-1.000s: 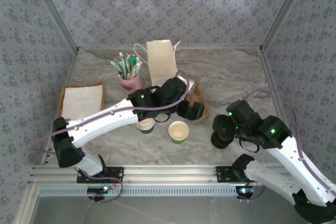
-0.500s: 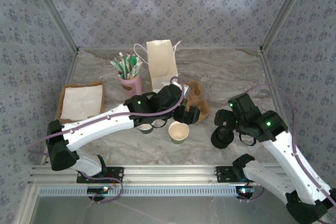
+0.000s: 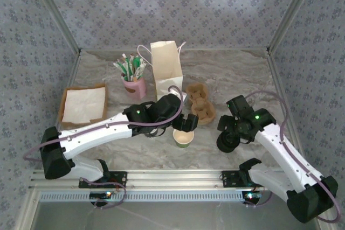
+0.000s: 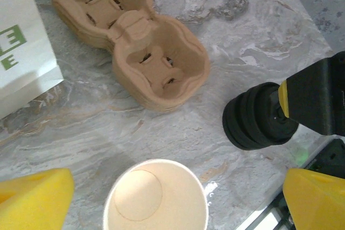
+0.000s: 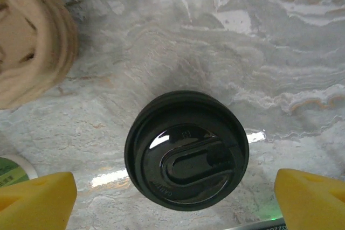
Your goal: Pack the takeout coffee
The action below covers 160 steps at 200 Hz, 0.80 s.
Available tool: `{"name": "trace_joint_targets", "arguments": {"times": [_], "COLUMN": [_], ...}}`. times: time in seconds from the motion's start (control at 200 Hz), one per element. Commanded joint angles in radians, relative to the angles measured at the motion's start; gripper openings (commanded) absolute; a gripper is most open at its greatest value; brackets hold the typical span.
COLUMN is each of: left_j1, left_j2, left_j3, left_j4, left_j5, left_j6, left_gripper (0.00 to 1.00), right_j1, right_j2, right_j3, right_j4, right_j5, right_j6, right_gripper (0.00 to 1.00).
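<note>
The takeout coffee's small paper cup (image 3: 183, 136) stands lidless in the middle of the table, cream inside (image 4: 155, 197). My left gripper (image 3: 186, 123) hangs open just above it, and its yellow fingertips (image 4: 33, 197) flank the rim in the left wrist view (image 4: 172, 204). A pile of black lids (image 3: 227, 142) sits to the cup's right. My right gripper (image 3: 229, 132) is open straight over that pile (image 5: 186, 149), pads wide on either side (image 5: 173, 200), touching nothing. The white paper bag (image 3: 166, 66) stands upright at the back.
Brown pulp cup carriers (image 3: 199, 103) lie between the bag and the lids, also seen from the left wrist (image 4: 135, 47). A pink cup of stirrers (image 3: 133, 83) and a tray of napkins (image 3: 83, 104) stand at the left. Patterned walls close in three sides.
My left gripper has drawn back off the carriers to a spot over the cup. The right arm has come down, lowering its gripper over the lid pile.
</note>
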Motion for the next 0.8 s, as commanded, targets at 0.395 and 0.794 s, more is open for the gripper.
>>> {"name": "trace_joint_targets", "arguments": {"times": [0.395, 0.794], "left_j1": [-0.005, -0.005], "left_j2": [-0.127, -0.162], "left_j3": [-0.091, -0.127], "left_j4": [0.058, 0.067], "left_j5": [-0.083, -0.092], "left_j6": [0.016, 0.008], "left_gripper": [0.99, 1.00], "right_j1": [-0.032, -0.063], "right_j2": [-0.030, -0.060], "right_j3": [-0.110, -0.168], "right_j4": [0.030, 0.081], "right_j5": [-0.050, -0.129], "right_j6": [0.088, 0.107], "right_gripper": [0.97, 0.92]}}
